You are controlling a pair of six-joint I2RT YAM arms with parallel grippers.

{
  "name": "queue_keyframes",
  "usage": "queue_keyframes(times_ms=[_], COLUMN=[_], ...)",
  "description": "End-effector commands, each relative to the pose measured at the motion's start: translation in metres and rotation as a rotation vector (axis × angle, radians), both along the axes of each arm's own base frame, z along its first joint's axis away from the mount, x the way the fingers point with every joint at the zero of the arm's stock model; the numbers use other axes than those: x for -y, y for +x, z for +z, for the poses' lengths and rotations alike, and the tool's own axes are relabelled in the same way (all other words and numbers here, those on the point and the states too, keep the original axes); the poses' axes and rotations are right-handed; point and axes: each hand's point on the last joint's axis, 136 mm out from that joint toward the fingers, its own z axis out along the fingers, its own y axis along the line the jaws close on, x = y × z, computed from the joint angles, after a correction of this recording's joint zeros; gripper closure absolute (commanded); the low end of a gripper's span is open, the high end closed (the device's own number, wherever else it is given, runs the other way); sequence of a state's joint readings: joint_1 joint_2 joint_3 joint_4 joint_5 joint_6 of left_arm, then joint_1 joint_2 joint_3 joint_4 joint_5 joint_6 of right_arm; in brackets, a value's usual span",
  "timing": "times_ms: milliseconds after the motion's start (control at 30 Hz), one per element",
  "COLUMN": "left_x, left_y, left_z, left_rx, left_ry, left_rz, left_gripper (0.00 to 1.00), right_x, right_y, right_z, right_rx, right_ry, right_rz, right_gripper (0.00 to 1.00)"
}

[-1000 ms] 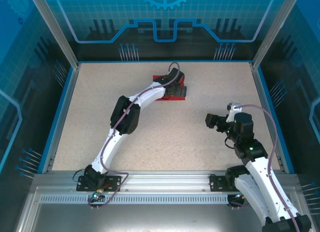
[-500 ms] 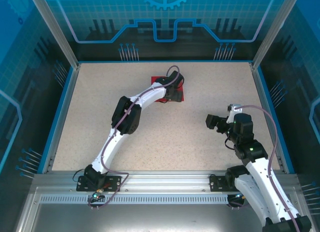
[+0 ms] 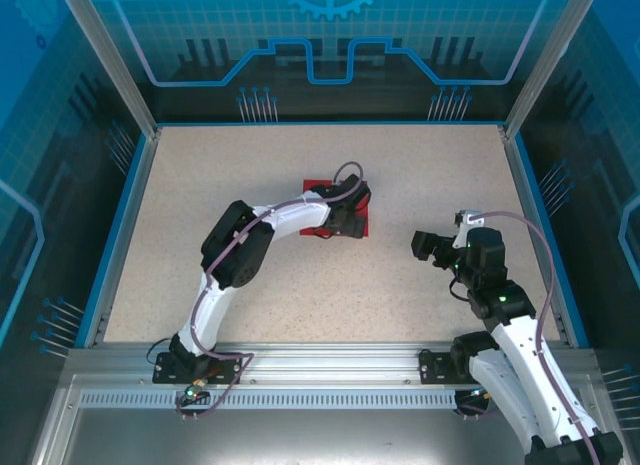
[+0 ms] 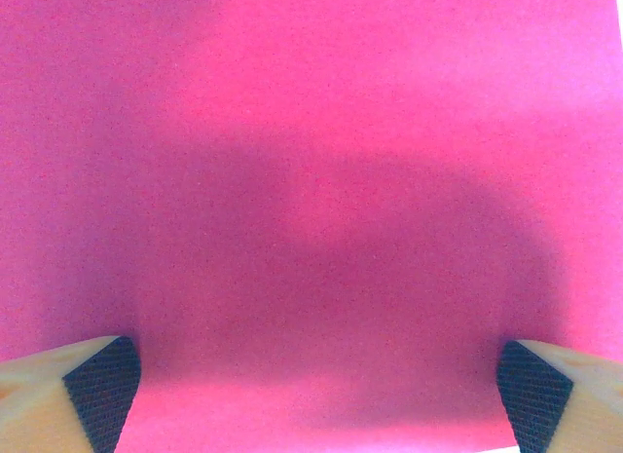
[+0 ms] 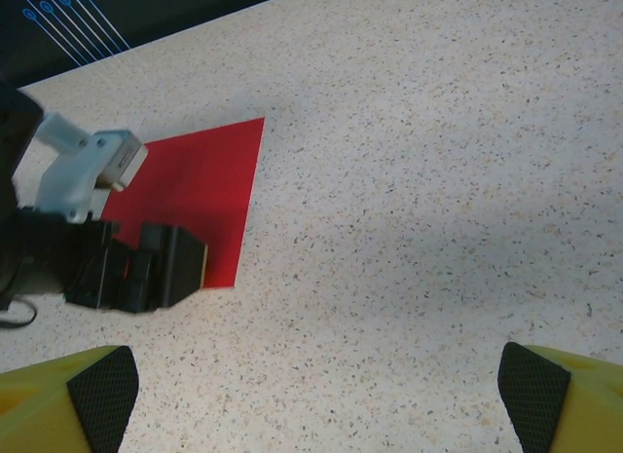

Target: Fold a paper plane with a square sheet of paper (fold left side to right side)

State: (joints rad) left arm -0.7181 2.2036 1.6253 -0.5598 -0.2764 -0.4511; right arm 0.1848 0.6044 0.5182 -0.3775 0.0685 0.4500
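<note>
Paper sheet [image 3: 313,185] lies flat, red side up, on the table [image 3: 200,175] a bit far of centre. Not folded yet afaict, no crease or yellow showing. L gripper [image 3: 345,221] is right on top of it, over the near-right part; only the far-left corner and a strip on the right peek out from under the arm. L wrist cam: red paper [image 4: 311,180] straight below the L gripper [image 4: 316,395], pads spread wide to both sides, nothing pinched. Can't tell if the tips touch the sheet or just hover. R gripper [image 3: 425,245] sits well apart to the right and nearer, jaws also spread wide and empty, over bare table [image 5: 438,180]. From R wrist cam the sheet [image 5: 204,170] is ahead and left of the R gripper [image 5: 316,385], w/ the L gripper [image 5: 146,268] parked at the sheet's closest corner. Sheet is square so no long axis; edges run roughly parallel w/ the table sides. L arm is clearly the nearer one. My read: the fold needs the left edge lifted and carried over to the right edge, and the L jaws are currently on the wrong side for that.
</note>
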Motion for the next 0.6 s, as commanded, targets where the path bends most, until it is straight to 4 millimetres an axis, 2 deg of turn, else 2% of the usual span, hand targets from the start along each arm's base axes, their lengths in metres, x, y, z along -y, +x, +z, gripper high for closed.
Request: queue_keyframes(times_ms=[0,100,300,433,567], left_x=[-0.004,-0.003,0.006,0.01,0.016], left_y=[-0.055,-0.077,-0.104,-0.111,-0.107], left_z=[-0.028,-0.024,-0.007,0.01,0.046], left_rx=[-0.123,-0.123,-0.112,-0.093,-0.022], left_ry=[0.018,0.034,0.001,-0.055,-0.162], left_rz=[0.008,-0.004,-0.018,-0.019,-0.038], left_gripper=[0.01,0.01,0.01,0.01,0.01], right_x=[-0.007,-0.008,-0.014,-0.018,-0.029], right_y=[-0.001,0.001,0.002,0.005,0.013], right_z=[0.005,0.001,-0.011,-0.021,-0.033], right_rx=[-0.011,-0.026,-0.083,-0.124,-0.191], right_ry=[0.027,0.032,0.049,0.049,0.031], right_rz=[0.019,0.017,0.029,0.04,0.074], right_gripper=[0.01,0.01,0.01,0.01,0.01])
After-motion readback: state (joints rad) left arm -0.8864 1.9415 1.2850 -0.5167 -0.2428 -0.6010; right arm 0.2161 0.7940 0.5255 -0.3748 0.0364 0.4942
